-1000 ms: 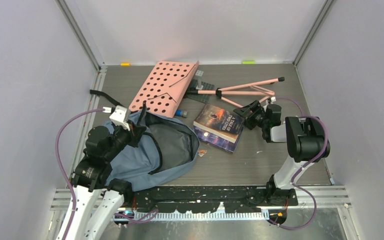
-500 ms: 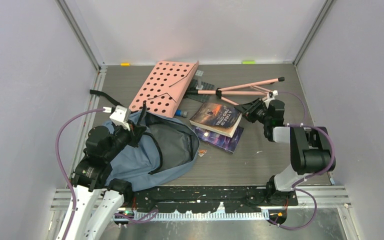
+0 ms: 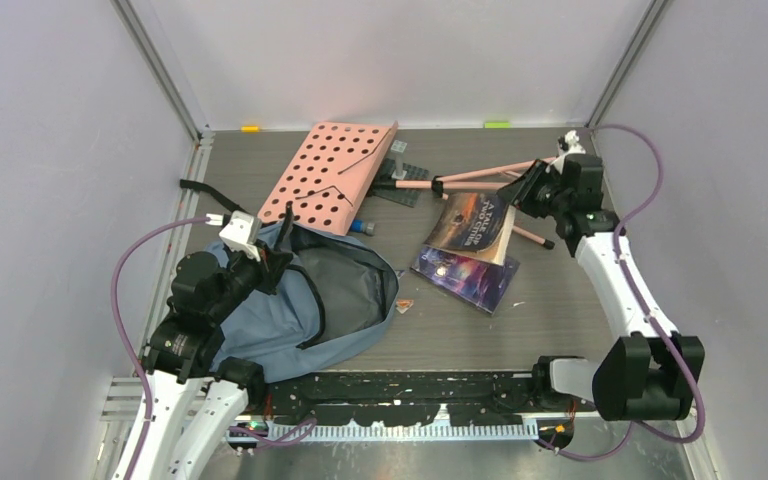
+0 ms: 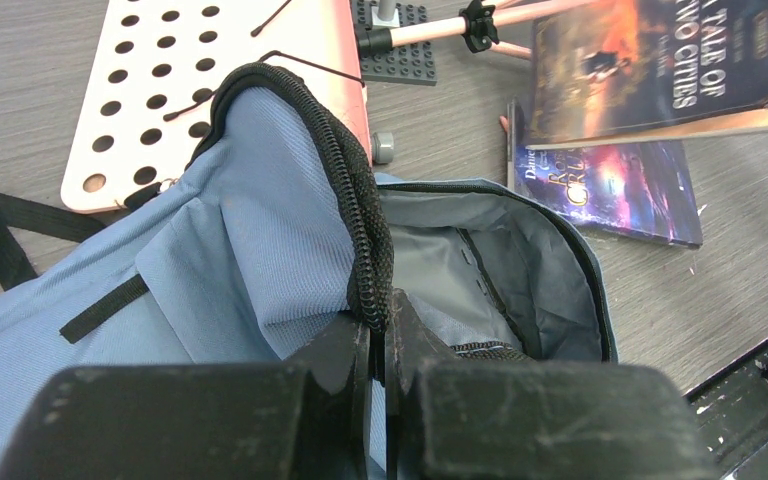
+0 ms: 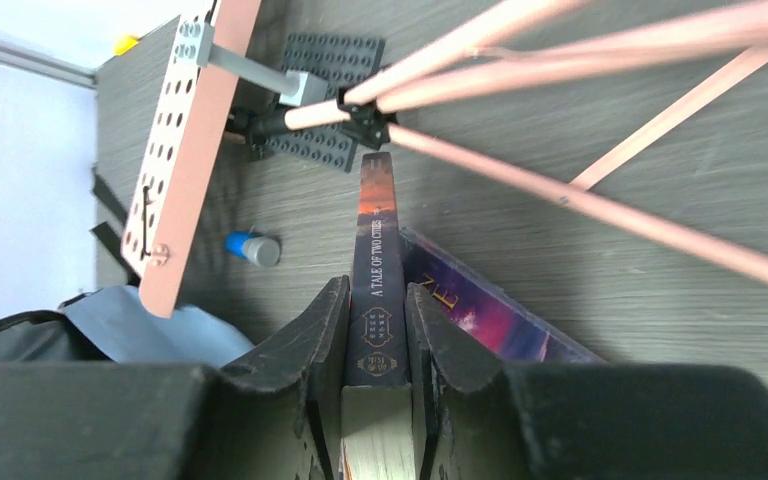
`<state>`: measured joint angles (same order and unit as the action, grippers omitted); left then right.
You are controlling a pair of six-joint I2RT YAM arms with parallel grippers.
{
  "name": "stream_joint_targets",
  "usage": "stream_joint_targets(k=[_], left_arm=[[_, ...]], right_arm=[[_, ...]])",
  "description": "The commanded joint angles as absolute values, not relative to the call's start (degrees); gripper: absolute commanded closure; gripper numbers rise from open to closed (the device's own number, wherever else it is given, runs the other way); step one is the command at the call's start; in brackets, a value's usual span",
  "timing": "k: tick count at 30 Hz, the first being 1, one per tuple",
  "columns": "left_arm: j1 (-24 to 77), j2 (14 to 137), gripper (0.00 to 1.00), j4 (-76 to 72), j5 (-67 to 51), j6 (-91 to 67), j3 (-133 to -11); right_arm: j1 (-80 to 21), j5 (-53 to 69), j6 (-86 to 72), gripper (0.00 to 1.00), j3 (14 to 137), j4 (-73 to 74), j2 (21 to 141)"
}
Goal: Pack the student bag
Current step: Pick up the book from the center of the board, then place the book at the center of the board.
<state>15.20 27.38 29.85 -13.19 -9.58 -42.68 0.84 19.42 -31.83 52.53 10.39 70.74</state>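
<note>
The blue-grey student bag [image 3: 290, 305] lies at the near left, its main pocket [image 4: 460, 290] unzipped and gaping. My left gripper [image 3: 272, 262] is shut on the bag's black zipper edge [image 4: 360, 230] and holds it lifted. My right gripper [image 3: 522, 195] is shut on the book "A Tale of Two Cities" [image 3: 472, 222], held in the air above a second purple-covered book [image 3: 465, 275] that lies on the table. In the right wrist view the held book's spine [image 5: 377, 280] sits between my fingers, with the purple book [image 5: 480, 320] below.
A pink perforated board [image 3: 330, 175] leans at the bag's far edge. Its pink tripod legs [image 3: 480, 178] spread across the table behind the books, on a dark studded plate [image 3: 405, 185]. A small blue-capped cylinder [image 3: 362, 227] lies beside the board. Grey walls enclose the table.
My right gripper has lifted the top book off the purple one and carried it up and toward the far right. The purple book has slid a little to the right. The left arm has not moved.
</note>
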Motion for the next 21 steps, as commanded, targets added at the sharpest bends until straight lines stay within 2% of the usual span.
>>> stream_joint_targets(k=[1,9,16,21], left_arm=[[14.9,26.8,1.0,25.4,-13.5,-8.8,-43.5],[14.9,26.1,1.0,25.4,-13.5,-9.0,-43.4],[14.9,26.3,1.0,25.4,-13.7,-9.1,-43.4],[14.9,26.1,1.0,25.4,-13.7,-9.1,-43.4]], right_arm=[[1.1,12.7,-20.3,0.99,69.0,30.7,66.6],[0.2,11.7,-14.3,0.99,86.5,50.7,70.5],[-10.8,1.9,-8.3,0.99,97.5,66.5,79.1],[-16.7,0.9,-6.3,0.99,99.5,68.7,85.1]])
